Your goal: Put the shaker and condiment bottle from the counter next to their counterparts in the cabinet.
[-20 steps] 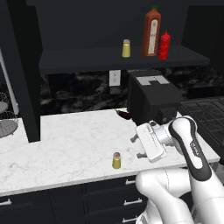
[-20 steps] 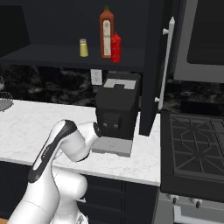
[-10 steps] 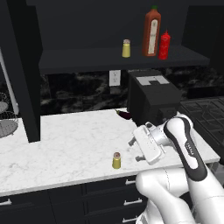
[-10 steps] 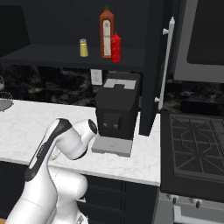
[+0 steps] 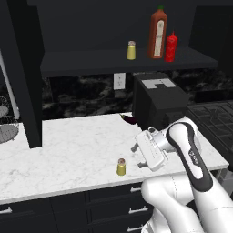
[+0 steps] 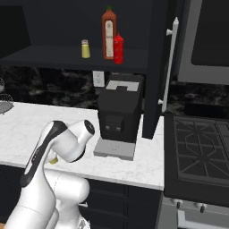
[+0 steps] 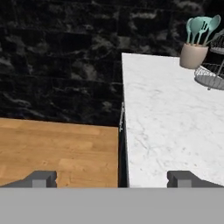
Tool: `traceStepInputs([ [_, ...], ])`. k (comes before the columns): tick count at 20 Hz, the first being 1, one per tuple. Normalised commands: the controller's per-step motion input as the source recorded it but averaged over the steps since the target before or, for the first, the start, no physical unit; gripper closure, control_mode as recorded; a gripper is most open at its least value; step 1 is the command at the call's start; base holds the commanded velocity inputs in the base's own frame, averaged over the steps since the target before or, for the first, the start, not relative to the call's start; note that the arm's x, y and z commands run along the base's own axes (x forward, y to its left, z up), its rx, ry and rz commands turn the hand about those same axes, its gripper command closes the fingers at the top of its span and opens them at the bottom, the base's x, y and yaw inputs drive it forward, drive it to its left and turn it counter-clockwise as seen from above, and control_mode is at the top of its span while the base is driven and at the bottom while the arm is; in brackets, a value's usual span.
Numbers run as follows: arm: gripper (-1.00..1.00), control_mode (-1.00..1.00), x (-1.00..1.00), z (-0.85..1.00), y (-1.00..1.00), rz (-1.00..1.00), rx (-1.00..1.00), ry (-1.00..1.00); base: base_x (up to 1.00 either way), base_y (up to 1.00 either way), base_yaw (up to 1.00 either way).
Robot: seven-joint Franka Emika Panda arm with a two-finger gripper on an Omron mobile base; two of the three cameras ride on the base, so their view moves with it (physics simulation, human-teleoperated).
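Wire basket: I see a wire basket [image 5: 8, 132] at the far left of the counter [image 5: 68, 154], by the dark cabinet side panel
Utensil crock: in the hand view a tan crock [image 7: 193, 55] with teal utensils stands near the far end of the marble, just beside the wire basket [image 7: 210, 74]
Shaker: the small yellow shaker [image 5: 121, 167] with the brownish cap stands upright near the front edge of the counter, just left of my claw and apart from it; in the right base view a sliver of it [image 6: 53, 160] peeks out behind the arm
Claw: my claw [image 5: 136, 150] hangs low over the counter right of the shaker, turned sideways; in the hand view both fingertips [image 7: 41, 178] sit far apart with nothing between them, so it is wide open and holds nothing
Cabinet shelf: the black cabinet [image 5: 91, 61] carries three things in a row
Tan-capped shaker: the yellow shaker with pale cap [image 5: 131, 50] is leftmost on the shelf
Tall sauce bottle: the orange-red bottle with green cap [image 5: 158, 32] stands right of it, well apart
Condiment bottle: the small all-red squeeze bottle [image 5: 171, 47] stands upright on the shelf just beside the tall bottle, on its right
Coffee machine: a black coffee machine [image 5: 157, 102] sits on the counter under the shelf
Stove: a dark stove [image 6: 197, 156] lies right of the counter
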Motion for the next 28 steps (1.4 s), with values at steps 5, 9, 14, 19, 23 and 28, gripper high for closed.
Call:
traceStepInputs([
  [5,-1.0,-1.0,0.0,-0.26,0.0,-0.07,0.0,0.0,0.0,0.0,0.0],
  [9,-1.0,-1.0,0.05,-0.52,0.0,-0.06,-0.01,0.0,0.0,0.0,0.0],
  [14,-1.0,-1.0,0.09,-0.6,0.0,-0.01,-0.02,0.0,0.0,0.0,0.0],
  [19,-1.0,-1.0,0.21,-0.54,0.0,0.0,-0.01,0.0,0.0,0.0,0.0],
  [23,-1.0,-1.0,0.26,-0.47,0.03,0.0,0.0,0.0,0.0,0.0,0.0],
  [28,-1.0,-1.0,0.23,-0.44,0.12,0.0,-0.02,0.0,0.0,0.0,0.0],
])
